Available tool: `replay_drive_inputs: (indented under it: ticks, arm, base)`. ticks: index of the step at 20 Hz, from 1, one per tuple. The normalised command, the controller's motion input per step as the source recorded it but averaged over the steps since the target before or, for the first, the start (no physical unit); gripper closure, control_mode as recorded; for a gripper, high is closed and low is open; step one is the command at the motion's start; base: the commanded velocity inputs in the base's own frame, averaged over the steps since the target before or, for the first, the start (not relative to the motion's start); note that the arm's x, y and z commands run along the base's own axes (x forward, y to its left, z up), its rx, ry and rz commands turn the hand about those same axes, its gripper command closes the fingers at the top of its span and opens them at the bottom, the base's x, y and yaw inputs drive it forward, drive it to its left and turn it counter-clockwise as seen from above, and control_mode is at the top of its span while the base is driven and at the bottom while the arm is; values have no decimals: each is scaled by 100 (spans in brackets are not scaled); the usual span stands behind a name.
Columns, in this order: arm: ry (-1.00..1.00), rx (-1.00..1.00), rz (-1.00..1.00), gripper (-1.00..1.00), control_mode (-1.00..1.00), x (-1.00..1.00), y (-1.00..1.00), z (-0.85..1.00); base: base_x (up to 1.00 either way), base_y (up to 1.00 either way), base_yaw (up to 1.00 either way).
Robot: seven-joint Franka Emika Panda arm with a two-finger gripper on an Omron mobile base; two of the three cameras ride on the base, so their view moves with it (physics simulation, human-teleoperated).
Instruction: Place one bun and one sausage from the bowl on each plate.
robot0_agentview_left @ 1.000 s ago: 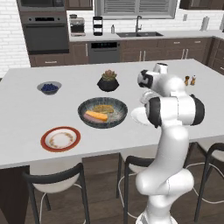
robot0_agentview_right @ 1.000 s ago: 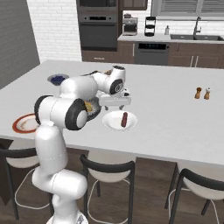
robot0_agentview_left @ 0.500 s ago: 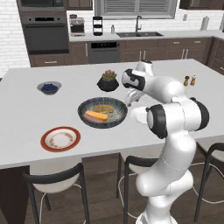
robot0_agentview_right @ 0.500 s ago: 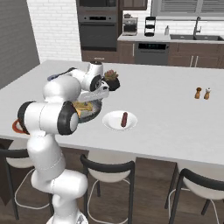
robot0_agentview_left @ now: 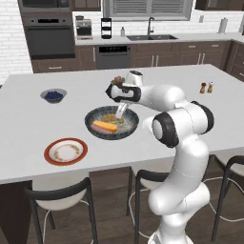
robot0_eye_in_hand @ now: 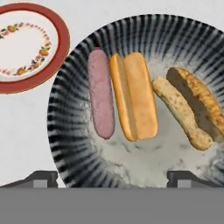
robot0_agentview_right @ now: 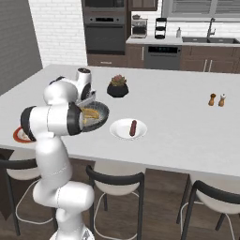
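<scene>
We see the gripper [robot0_eye_in_hand: 111, 177] hovering above the bowl [robot0_agentview_left: 95, 116], jaws spread wide, nothing between them. In the hand view its two dark fingertips [robot0_eye_in_hand: 41, 178] sit far apart at the near rim. The bowl rests on the island counter [robot0_agentview_left: 28, 124], dark outside, pale speckled inside. In it we count a pinkish sausage [robot0_eye_in_hand: 101, 99] lying just beside an orange-brown bun [robot0_eye_in_hand: 133, 96], seemingly touching along their lengths, and a second split, paler browned bun [robot0_eye_in_hand: 189, 109] on the other side. A red-rimmed plate [robot0_agentview_left: 66, 151] with a floral ring sits beside the bowl, bare. In the right base view a white plate [robot0_agentview_right: 120, 132] near the bowl carries one sausage [robot0_agentview_right: 133, 127]. Small bowl of blue berries [robot0_agentview_left: 53, 96], black pot with plant [robot0_agentview_right: 117, 87], salt and pepper shakers [robot0_agentview_right: 216, 100] stand further off on the counter
</scene>
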Motion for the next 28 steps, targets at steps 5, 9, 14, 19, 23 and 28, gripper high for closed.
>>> replay_drive_inputs:
  ticks: [5,9,14,19,23,28]
  arm:
    - [0,-2,12,-100,-100,69,43,-59]
    - [4,-4,1,-100,-100,6,8,-27]
    - [5,-5,0,-100,-100,0,3,-32]
    - [2,-5,0,-100,-100,0,5,-26]
    - [0,-2,0,-100,-100,0,0,-17]
    - [0,0,0,-100,-100,0,0,-36]
  base:
    - [0,0,0]
    - [0,0,0]
    - [0,0,0]
    - [0,0,0]
    - [0,0,0]
    - [0,0,0]
